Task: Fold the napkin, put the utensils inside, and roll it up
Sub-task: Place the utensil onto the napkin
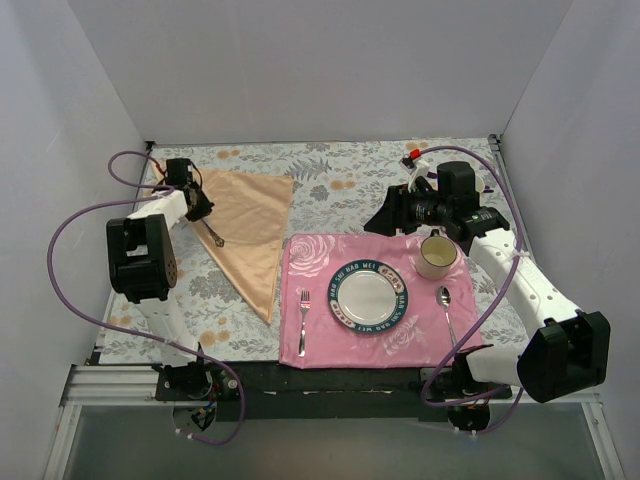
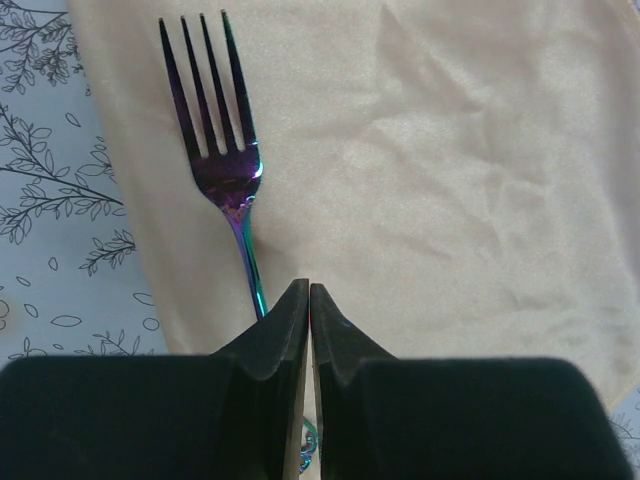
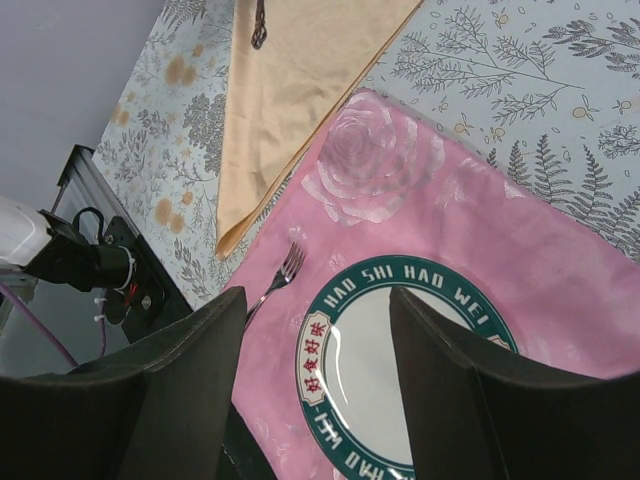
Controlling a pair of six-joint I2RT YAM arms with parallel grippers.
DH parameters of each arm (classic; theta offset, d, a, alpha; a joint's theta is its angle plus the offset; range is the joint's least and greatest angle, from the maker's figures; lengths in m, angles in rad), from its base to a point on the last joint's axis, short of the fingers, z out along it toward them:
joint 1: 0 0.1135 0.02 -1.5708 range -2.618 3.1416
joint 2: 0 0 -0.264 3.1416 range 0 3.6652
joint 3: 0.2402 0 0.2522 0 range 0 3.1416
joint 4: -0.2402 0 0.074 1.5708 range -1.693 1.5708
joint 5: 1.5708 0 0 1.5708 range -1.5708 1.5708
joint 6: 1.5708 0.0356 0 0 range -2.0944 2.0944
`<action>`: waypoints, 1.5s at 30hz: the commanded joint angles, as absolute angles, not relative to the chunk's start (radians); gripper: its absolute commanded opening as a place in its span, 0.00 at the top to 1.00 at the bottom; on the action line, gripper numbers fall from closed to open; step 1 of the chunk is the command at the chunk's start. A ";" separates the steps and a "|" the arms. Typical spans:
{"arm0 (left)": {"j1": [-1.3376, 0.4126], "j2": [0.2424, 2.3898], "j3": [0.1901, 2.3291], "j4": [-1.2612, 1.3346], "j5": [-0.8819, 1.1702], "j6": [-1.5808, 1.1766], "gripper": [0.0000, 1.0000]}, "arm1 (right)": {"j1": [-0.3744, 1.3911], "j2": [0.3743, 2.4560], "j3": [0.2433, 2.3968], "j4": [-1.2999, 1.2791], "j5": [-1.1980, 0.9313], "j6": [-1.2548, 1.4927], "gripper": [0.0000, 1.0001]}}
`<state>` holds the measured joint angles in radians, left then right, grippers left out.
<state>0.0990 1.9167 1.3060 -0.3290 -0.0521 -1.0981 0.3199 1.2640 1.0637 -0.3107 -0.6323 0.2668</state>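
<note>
The napkin (image 1: 250, 235), a peach-gold satin cloth folded into a triangle, lies on the floral tablecloth at the left; it also shows in the left wrist view (image 2: 450, 200) and the right wrist view (image 3: 290, 90). A dark four-tined fork (image 1: 214, 236) with an iridescent purple-teal sheen (image 2: 225, 175) lies over the napkin's left edge. My left gripper (image 1: 200, 208) (image 2: 310, 290) is shut, with the fork's thin handle running beneath its fingers. My right gripper (image 1: 382, 220) (image 3: 315, 295) is open and empty, hovering over the pink mat and plate.
A pink rose-printed placemat (image 1: 320, 260) holds a teal-rimmed plate (image 1: 340, 300), a silver fork (image 1: 303, 320) and a silver spoon (image 1: 446, 305). A cream cup (image 1: 437, 256) stands at the mat's right corner. White walls enclose the table.
</note>
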 commanded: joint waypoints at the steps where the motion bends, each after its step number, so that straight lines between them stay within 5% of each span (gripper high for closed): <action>1: 0.124 1.931 1.333 -0.330 -0.066 -1.095 0.96 | 0.314 1.235 1.065 -0.275 -0.644 0.273 0.32; 15: 0.153 1.884 1.287 -0.308 -0.098 -1.098 0.95 | 0.314 1.259 1.068 -0.264 -0.661 0.278 0.32; 22: 0.150 1.859 1.345 -0.311 -0.029 -1.091 0.84 | 0.314 1.270 1.068 -0.264 -0.669 0.278 0.32; 45: 0.114 1.756 1.158 -0.364 0.031 -1.043 0.91 | 0.313 1.270 1.071 -0.259 -0.683 0.281 0.32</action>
